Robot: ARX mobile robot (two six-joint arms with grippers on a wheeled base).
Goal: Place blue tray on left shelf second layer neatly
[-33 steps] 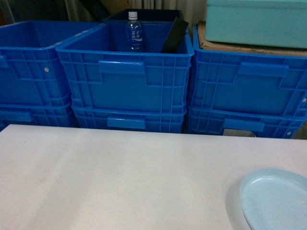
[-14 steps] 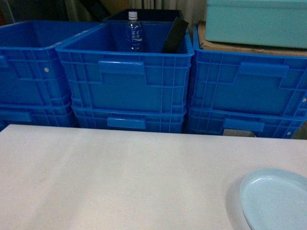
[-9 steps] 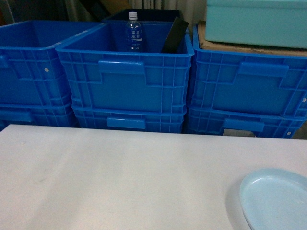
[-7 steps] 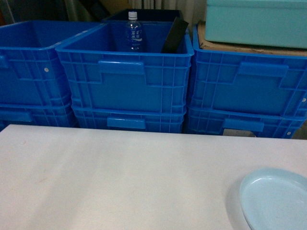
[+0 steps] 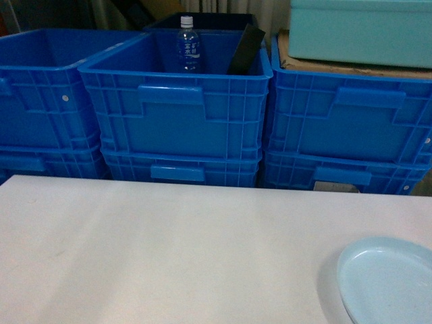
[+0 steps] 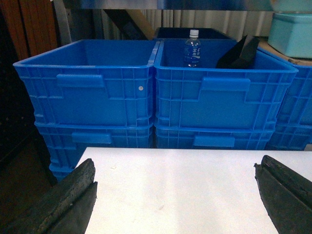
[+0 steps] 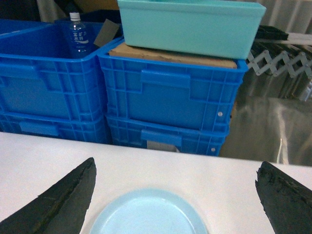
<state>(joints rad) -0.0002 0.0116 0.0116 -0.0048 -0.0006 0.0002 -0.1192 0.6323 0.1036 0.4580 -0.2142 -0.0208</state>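
Right gripper is hanging w/ fingers spread wide, nothing between them. Blue tray is lying flat on the white table directly below and just ahead of it, centred in the gap, not touched by either finger. In the head view the tray is sitting at the table's near right corner, partly cut off by the frame edge.

Left gripper is also gaping, w/ only bare tabletop under it and blue crates stacked beyond.

Step in hand, as I read it: picking up the tray w/ the right arm. To do it well: it's shallow and flat, so no grabbing across the width; lowering one finger over the raised rim and the other under the lip seems best, nipping the near edge. Keeping the wrist tilted so the lower finger is sliding along the table, not digging in. Closing firmly since thin plastic could pivot or droop once lifted.

Left shelf isn't showing in any view, so a turn of the base is probably needed after the lift.
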